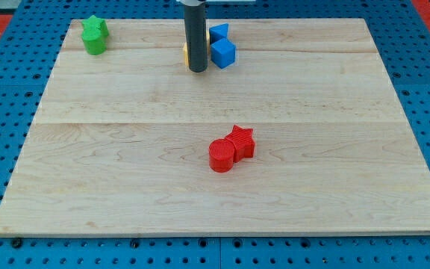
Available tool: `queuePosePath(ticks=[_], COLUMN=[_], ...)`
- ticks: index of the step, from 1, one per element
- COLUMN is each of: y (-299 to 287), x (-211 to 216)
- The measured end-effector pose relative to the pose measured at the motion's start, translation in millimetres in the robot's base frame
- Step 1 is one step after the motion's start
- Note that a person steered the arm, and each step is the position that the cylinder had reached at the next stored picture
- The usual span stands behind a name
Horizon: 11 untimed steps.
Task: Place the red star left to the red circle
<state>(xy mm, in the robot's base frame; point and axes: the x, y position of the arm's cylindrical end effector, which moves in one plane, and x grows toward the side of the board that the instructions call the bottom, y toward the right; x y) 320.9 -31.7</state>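
Observation:
The red circle (220,155) lies a little below the board's middle. The red star (242,141) touches it on its upper right side. My tip (198,70) stands near the view's top, well above both red blocks, and touches neither. It is just left of a blue block (223,54).
A second blue block (219,33) sits above the first, next to the rod. A small yellow block (187,51) shows partly behind the rod. A green block (94,36) lies at the top left corner. The wooden board (88,172) rests on a blue pegboard.

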Motion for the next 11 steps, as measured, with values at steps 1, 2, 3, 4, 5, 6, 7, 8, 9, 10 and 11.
queuePosePath(ticks=[1, 2, 3, 4, 5, 6, 7, 8, 9, 10, 11], y=[2.9, 64.6, 134.6, 109.0, -2.5, -68.5, -78.6, -46.2, -53.8, -126.8, -156.6], x=[43.2, 64.0, 105.0, 153.1, 154.8, 151.3, 158.6, 155.0, 186.2, 201.9, 202.0])
